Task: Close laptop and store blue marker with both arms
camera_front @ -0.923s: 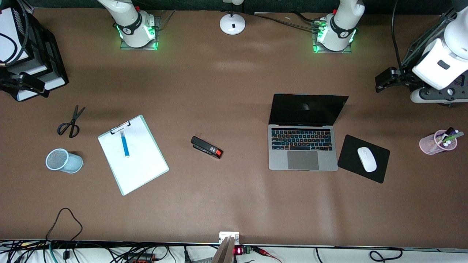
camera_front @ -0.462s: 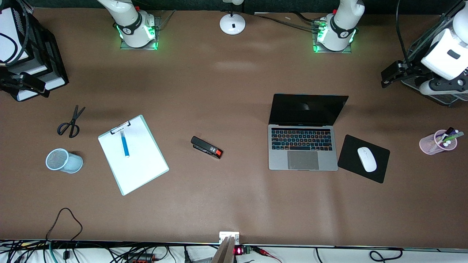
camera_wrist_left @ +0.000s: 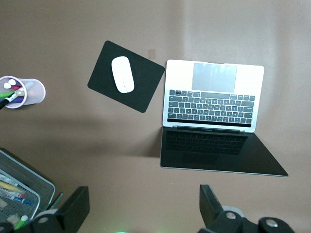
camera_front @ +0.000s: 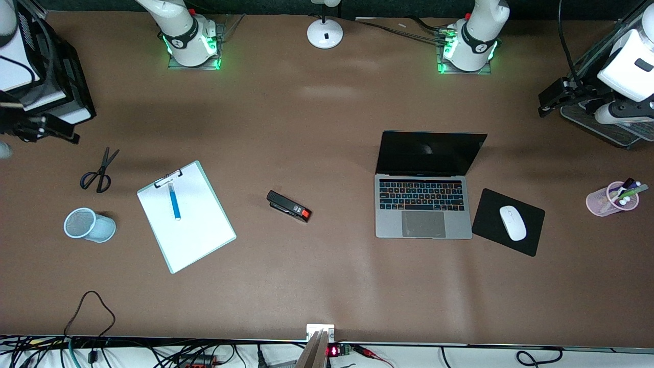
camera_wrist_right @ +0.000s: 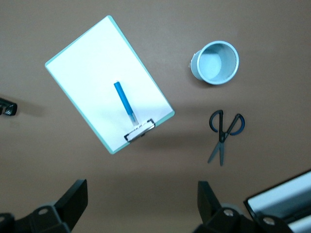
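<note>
On the brown bench (camera_front: 327,128) you have the laptop (camera_front: 423,204) standing open toward the left arm's end, its black screen tilted up and its keys and trackpad bare. Just beside it, closer to that end, lies a black mouse pad (camera_front: 508,221) with a white mouse (camera_front: 512,223) on it. A pink cup (camera_front: 608,200) of coloured pens sits well apart from the pad, near the edge of the bench.

Toward the right arm's end you will find the blue marker (camera_front: 174,201) lying flat on a white clipboard (camera_front: 186,215), its upper tip close to the clip. A pale blue mesh cup (camera_front: 89,225) stands upright beside the clipboard, and black scissors (camera_front: 99,171) rest farther from the front camera than that cup. A black stapler (camera_front: 288,205) with a red end sits between the clipboard and the laptop.

Your left tool (camera_wrist_left: 142,213) hangs high over the bench at its own end, next to a mesh tray (camera_front: 608,125), fingers spread wide with nothing between them; its wrist view looks down on the laptop and the mouse. Your right tool (camera_wrist_right: 141,206) hangs high at its end of the bench, likewise spread wide and holding nothing, looking down on the clipboard, the marker, the cup and the scissors.
</note>
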`<action>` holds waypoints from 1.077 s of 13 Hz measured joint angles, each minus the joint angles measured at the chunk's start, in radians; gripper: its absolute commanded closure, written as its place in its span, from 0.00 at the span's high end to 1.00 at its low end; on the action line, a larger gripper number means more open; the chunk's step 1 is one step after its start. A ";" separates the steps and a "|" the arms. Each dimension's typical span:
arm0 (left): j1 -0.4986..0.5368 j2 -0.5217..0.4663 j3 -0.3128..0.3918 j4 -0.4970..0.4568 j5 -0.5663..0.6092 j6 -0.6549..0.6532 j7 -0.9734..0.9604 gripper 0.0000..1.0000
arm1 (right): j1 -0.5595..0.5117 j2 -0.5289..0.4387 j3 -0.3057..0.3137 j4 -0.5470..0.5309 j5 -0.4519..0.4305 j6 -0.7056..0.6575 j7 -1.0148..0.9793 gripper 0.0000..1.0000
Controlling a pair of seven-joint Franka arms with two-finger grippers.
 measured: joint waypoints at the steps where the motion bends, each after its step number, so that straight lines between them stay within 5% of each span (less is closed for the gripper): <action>1: 0.000 -0.009 0.000 -0.012 0.000 0.009 0.000 1.00 | 0.000 0.029 0.000 0.000 0.000 0.029 -0.001 1.00; 10: -0.003 -0.029 -0.012 -0.080 -0.025 0.019 0.003 1.00 | 0.122 0.298 0.005 0.001 -0.005 0.271 -0.013 1.00; 14: -0.005 -0.031 -0.055 -0.167 -0.041 0.062 0.002 1.00 | 0.180 0.399 0.007 0.003 -0.107 0.366 -0.040 1.00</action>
